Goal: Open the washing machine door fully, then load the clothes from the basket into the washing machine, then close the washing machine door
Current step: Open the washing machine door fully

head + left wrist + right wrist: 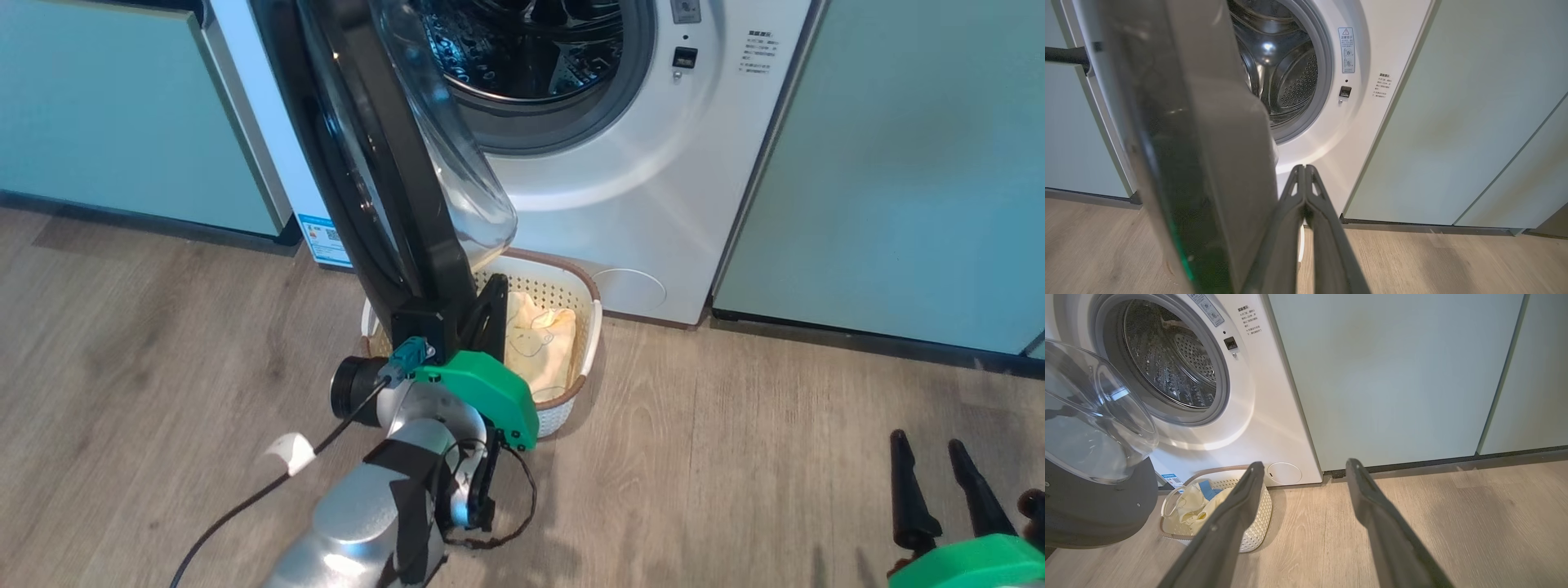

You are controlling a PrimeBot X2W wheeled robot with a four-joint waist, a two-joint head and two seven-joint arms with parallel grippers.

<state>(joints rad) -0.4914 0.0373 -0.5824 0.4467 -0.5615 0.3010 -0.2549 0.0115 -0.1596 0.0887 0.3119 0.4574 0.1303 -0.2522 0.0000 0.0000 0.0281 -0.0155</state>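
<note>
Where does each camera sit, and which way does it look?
Head view: on the head, looking down at the white washing machine and its open glossy black round door; shows the shut left gripper beside it, open right gripper lower right.
Left wrist view: on that wrist, looking along its closed fingers at the steel drum.
Right wrist view: on that wrist, looking along its spread fingers at the pale green cabinet.
Head and right wrist views share the cream perforated basket of pale yellow clothes.
</note>
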